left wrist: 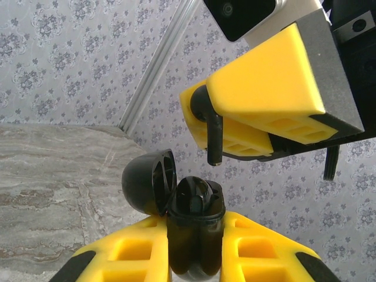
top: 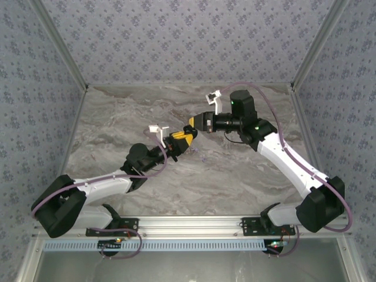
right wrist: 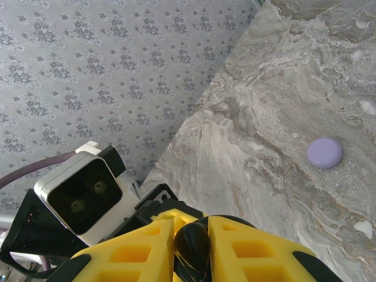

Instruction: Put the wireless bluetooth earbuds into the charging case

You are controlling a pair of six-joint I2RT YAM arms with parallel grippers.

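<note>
One black earbud (right wrist: pixel 192 247) is pinched between the right gripper's (right wrist: pixel 192 226) jaws, in the air just beside the one black case (left wrist: pixel 194 241). The left gripper (left wrist: pixel 197 226) clamps that case, its lid (left wrist: pixel 147 179) swung open. One lilac disc (right wrist: pixel 324 153) lies on the table (right wrist: pixel 247 147), with at least two white bits (right wrist: pixel 363 228) near it.

charging case (left wrist: pixel 197 249): black, upright, clamped between the left gripper (left wrist: pixel 197 235) jaws, lid flipped open to one side. What looks like a seated earbud (left wrist: pixel 194 197), black, sits in its mouth. Held earbud (right wrist: pixel 192 249): black, pinched between the right gripper (right wrist: pixel 192 228) jaws, just above the case mouth, not touching.
</note>
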